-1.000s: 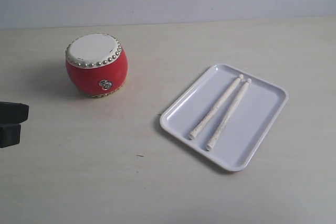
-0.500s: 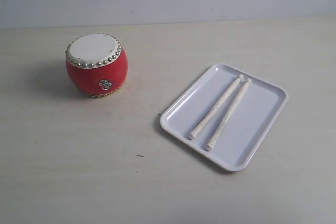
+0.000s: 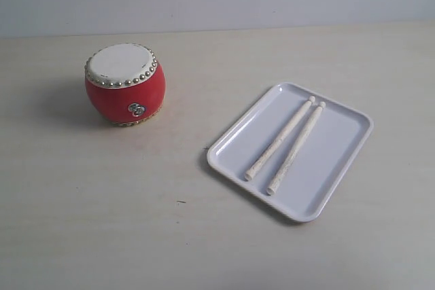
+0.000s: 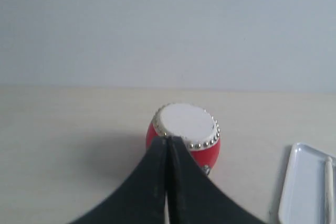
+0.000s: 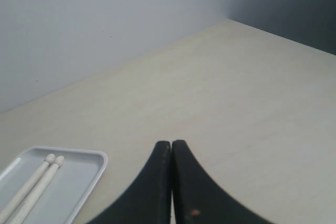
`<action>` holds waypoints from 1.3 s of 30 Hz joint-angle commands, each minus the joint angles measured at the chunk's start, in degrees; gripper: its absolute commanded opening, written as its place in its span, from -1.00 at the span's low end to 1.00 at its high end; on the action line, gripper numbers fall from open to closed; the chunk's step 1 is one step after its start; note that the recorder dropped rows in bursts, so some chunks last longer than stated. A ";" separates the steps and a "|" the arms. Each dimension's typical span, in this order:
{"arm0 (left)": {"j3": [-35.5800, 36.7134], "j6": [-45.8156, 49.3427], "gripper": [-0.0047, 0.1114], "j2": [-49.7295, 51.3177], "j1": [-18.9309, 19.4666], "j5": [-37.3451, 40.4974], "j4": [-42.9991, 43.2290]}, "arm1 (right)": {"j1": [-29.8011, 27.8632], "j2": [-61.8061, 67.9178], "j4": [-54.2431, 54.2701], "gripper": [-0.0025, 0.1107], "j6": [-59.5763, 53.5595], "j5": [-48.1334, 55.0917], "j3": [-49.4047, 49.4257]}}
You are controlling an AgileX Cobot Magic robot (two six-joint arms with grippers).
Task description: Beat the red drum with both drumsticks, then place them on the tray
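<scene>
Left tool [image 4: 167, 144] gone from exterior view | jaws together, likewise right tool [image 5: 171, 146] | red drum [image 4: 187, 129] just beyond left tool | drumsticks [image 3: 280, 138] on tray [image 3: 340, 142]

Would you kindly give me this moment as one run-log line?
left gripper: shut, empty | right gripper: shut, empty | drumsticks: side by side in white tray | red drum: upright, off the tray

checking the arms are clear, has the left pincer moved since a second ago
Yes. The left pincer sat at the exterior view's left edge, left of the red drum; it has gone out leftward, away from it.
</scene>
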 commanded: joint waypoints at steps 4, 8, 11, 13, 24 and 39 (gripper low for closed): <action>0.23 -0.13 -0.92 -8.51 0.29 -0.22 -0.55 | -0.25 -0.36 -0.39 -0.96 -0.08 -0.84 0.25; 0.23 -0.28 -0.92 -9.73 0.29 -0.56 -2.99 | -0.25 -0.36 -0.39 -0.96 -0.08 -0.84 0.25; 0.23 -0.28 -0.92 -9.88 0.29 -1.02 -4.26 | -0.25 -0.36 -0.39 -0.96 -0.08 -0.84 0.25; 0.23 -0.28 -0.92 -9.88 0.29 -1.02 -4.51 | -0.25 -0.36 -0.39 -0.96 -0.08 -0.84 0.25; 6.08 -0.03 -0.92 -15.17 0.29 -4.14 2.06 | -0.25 -0.36 -0.39 -0.96 -0.08 -0.84 0.25; 16.01 -0.27 -0.92 -19.82 0.29 -4.98 8.19 | -0.25 -0.36 -0.39 -0.96 -0.08 -0.84 0.25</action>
